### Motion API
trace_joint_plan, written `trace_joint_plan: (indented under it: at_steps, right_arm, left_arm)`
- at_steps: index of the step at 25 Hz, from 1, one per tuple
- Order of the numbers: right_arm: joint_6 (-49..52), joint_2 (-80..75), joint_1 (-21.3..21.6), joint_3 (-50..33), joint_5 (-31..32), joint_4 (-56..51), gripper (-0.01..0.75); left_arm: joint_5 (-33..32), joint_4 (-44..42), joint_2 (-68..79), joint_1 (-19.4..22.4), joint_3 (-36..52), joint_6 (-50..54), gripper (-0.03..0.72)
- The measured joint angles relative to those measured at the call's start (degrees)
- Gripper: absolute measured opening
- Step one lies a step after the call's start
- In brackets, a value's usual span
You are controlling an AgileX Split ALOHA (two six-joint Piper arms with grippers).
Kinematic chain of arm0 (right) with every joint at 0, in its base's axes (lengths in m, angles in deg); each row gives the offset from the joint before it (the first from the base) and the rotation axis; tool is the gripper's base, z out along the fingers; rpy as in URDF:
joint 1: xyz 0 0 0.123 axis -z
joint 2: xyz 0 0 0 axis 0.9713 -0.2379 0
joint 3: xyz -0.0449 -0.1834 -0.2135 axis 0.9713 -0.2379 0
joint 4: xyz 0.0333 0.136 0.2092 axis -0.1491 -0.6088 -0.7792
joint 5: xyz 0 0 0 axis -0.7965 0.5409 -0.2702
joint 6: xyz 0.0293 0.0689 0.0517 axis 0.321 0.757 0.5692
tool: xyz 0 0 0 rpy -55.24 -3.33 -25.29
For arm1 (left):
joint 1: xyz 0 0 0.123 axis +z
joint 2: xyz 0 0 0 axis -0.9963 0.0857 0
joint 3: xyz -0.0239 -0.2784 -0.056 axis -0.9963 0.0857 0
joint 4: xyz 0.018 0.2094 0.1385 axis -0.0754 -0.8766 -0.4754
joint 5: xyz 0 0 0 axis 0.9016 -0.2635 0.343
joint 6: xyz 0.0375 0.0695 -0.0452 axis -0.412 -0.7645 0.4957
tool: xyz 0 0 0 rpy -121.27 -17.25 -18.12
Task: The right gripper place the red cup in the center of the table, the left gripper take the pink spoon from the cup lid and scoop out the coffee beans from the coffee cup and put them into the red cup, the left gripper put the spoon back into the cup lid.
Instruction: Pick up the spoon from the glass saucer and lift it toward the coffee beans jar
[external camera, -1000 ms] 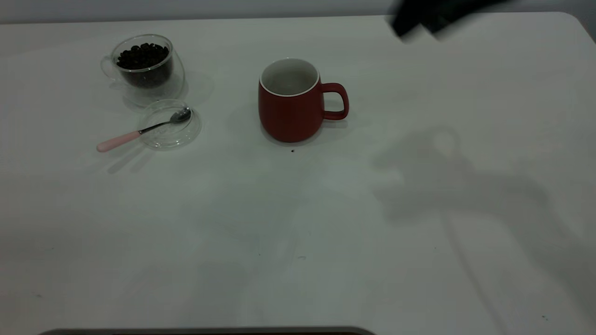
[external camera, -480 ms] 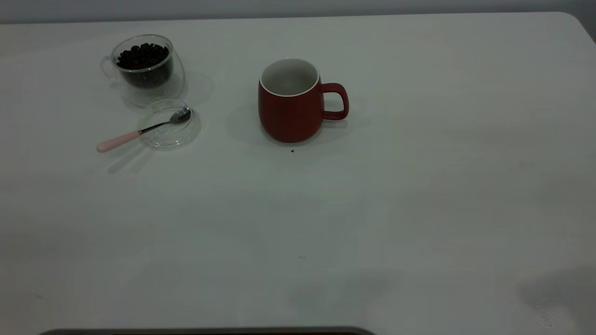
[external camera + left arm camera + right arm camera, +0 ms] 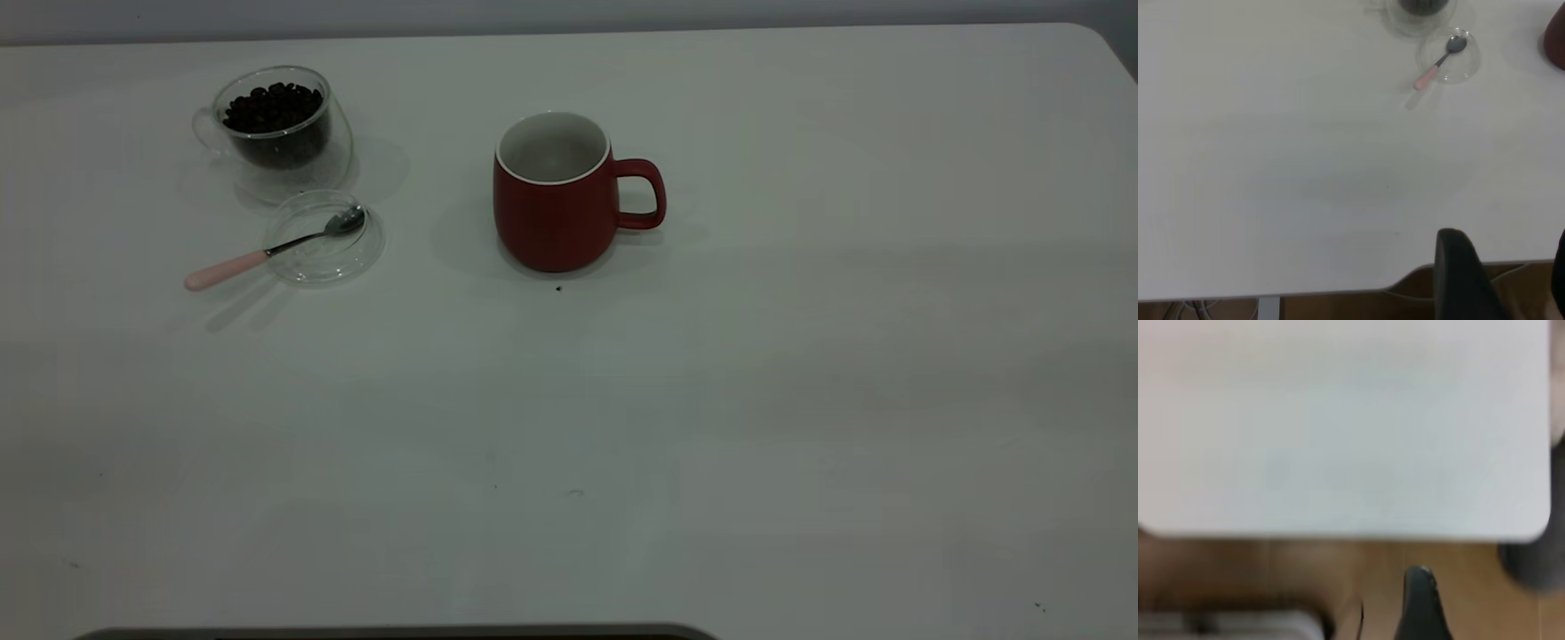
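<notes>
The red cup (image 3: 556, 213) stands upright near the middle of the table (image 3: 800, 373), handle to the right, its white inside bare. At the far left the clear coffee cup (image 3: 277, 133) holds coffee beans (image 3: 271, 105). Just in front of it lies the cup lid (image 3: 331, 244), and the pink spoon (image 3: 253, 258) rests with its bowl in the lid and its handle out over the table. Neither gripper shows in the exterior view. In the left wrist view my left gripper (image 3: 1509, 277) hangs open and empty beyond the table edge, far from the spoon (image 3: 1435, 67). My right gripper (image 3: 1423, 603) is off the table over the floor.
A tiny dark speck (image 3: 558, 288) lies just in front of the red cup. The table's rounded corner (image 3: 1098, 36) is at the far right. In the left wrist view a notch (image 3: 1405, 283) cuts into the table edge, with wooden floor below.
The right arm's dark shape at the top right and its shadow on the table have left the exterior view. The cups, lid and spoon have not moved.
</notes>
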Motion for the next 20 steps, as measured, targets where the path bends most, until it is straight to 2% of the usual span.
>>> trace_joint_plan:
  at_steps: [9, 13, 20]
  right_arm:
    - [-0.07, 19.88, 0.53, 0.0, 1.0, 0.39, 0.564]
    - [-0.11, 21.1, 2.44, 0.0, 1.06, 0.44, 0.556]
    - [-0.17, 21.1, 2.6, 0.0, 1.06, 0.39, 0.548]
  left_arm:
    - [-0.05, 0.0, 0.0, 0.0, 0.0, -0.06, 0.394]
    - [-0.05, 0.0, 0.0, 0.0, 0.0, -0.06, 0.394]
    - [-0.05, 0.0, 0.0, 0.0, 0.0, -0.06, 0.394]
